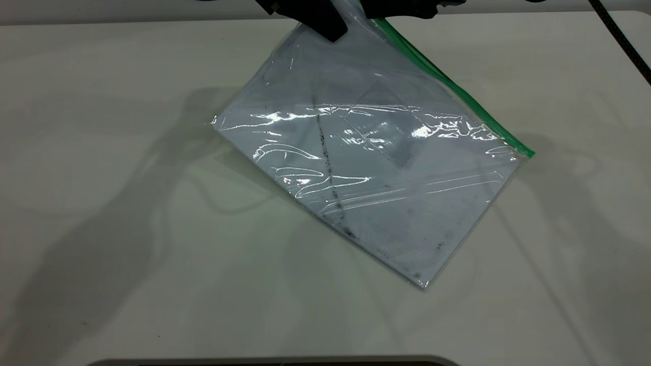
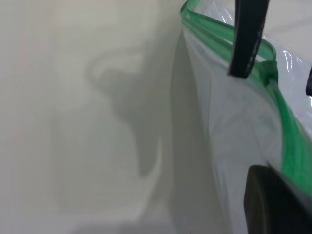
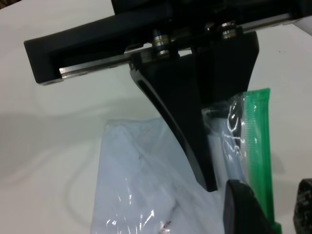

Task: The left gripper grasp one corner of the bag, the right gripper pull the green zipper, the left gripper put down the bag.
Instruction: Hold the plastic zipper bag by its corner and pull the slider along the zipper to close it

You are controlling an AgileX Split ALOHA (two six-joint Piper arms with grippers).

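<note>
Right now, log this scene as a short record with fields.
bag: clear pouch, top corner lifted, lower corner on the table
green zipper: along the raised right edge
left gripper: shut on the bag's top corner
right gripper: fingers either side of the green zipper's end
contents: white sheet, dark smudge

A plain off-white table (image 1: 127, 284) filled the exterior view, marked with soft grey shadows and a few tiny dark specks. A black cable (image 1: 623, 38) ran diagonally across its far right corner. A dark rounded edge (image 1: 274, 362) showed along the near border
</note>
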